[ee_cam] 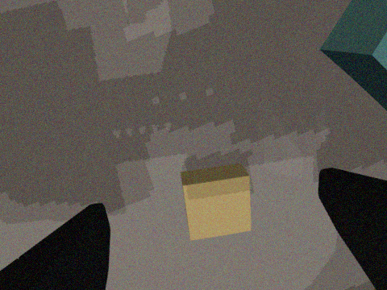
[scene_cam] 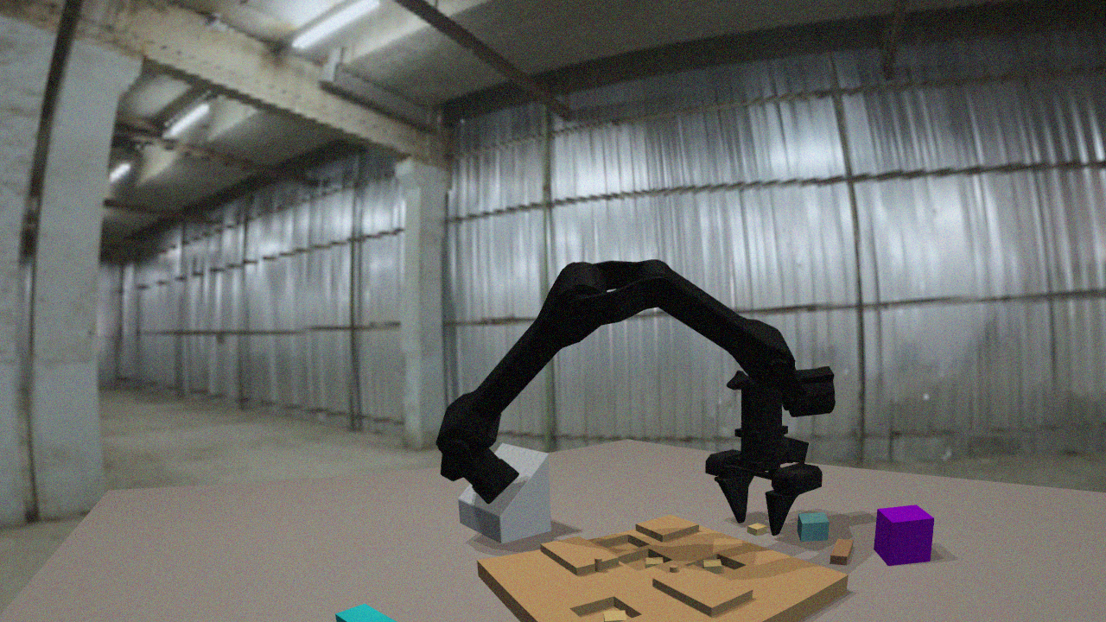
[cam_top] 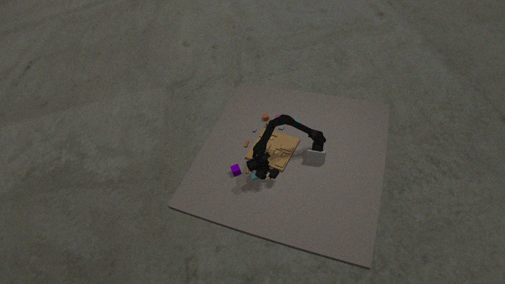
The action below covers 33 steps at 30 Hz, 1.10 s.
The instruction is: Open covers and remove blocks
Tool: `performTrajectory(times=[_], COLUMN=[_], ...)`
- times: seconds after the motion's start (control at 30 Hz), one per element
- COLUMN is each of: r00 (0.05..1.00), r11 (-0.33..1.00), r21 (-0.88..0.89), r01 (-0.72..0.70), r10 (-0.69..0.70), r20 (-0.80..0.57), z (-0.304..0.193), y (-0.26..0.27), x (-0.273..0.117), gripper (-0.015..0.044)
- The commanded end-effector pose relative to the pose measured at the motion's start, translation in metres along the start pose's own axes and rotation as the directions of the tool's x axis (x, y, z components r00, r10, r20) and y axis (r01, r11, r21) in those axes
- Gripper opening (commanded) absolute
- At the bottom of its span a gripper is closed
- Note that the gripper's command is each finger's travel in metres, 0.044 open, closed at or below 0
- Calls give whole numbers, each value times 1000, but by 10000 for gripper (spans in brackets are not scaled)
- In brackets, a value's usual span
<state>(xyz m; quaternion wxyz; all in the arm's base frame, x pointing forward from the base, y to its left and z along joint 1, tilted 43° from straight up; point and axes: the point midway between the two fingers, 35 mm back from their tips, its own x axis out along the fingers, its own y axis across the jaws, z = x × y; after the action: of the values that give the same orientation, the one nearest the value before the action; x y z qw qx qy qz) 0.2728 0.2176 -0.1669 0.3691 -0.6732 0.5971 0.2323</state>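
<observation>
Although the arm crosses much of the puzzle board (cam_top: pixel 292 139) (scene_cam: pixel 804 576) in the top view, the gripper (cam_top: pixel 267 176) (scene_cam: pixel 759 526) (ee_cam: pixel 216 200) can be seen beyond the board's edge, presumably because that stretch of table (cam_top: pixel 317 212) (scene_cam: pixel 232 541) (ee_cam: pixel 282 258) serves as the drop spot. The teal cube (cam_top: pixel 253 176) (scene_cam: pixel 812 526) (ee_cam: pixel 355 34) is near it, with the purple cube (cam_top: pixel 235 170) (scene_cam: pixel 903 535) farther out.

In the exterior view the claw points down, its fingers spread and nothing gripped. The small yellow block (scene_cam: pixel 756 529) (ee_cam: pixel 218 211) lies on the table below the tips, off the board, as the task wants. Three more yellow blocks, the middle one (scene_cam: pixel 654 561), the right one (scene_cam: pixel 712 562) and the near one (scene_cam: pixel 614 615), sit in uncovered wells, so lifting them out looks like the work left. The flat wooden covers (scene_cam: pixel 702 592) stand proud of the board, apparently parked off those wells.

In the wrist view, the set-down block shows a square, pale yellow top and one darker side. It rests flat, well apart from both black fingers, which suggests a straight rise would leave it undisturbed.
</observation>
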Motion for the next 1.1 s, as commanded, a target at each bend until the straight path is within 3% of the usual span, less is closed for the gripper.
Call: performTrajectory(times=[0.0, 0.83, 1.07], r00=[1000, 1000, 1000], r11=[1000, 1000, 985], r21=[0, -7, -173], r01=[0, -2, -3], r10=[0, 2, 3], r20=[0, -4, -2], z=[0, -1, -29], y=[0, 1, -14], x=[-5, -77, -81], gripper=[440, 440, 256])
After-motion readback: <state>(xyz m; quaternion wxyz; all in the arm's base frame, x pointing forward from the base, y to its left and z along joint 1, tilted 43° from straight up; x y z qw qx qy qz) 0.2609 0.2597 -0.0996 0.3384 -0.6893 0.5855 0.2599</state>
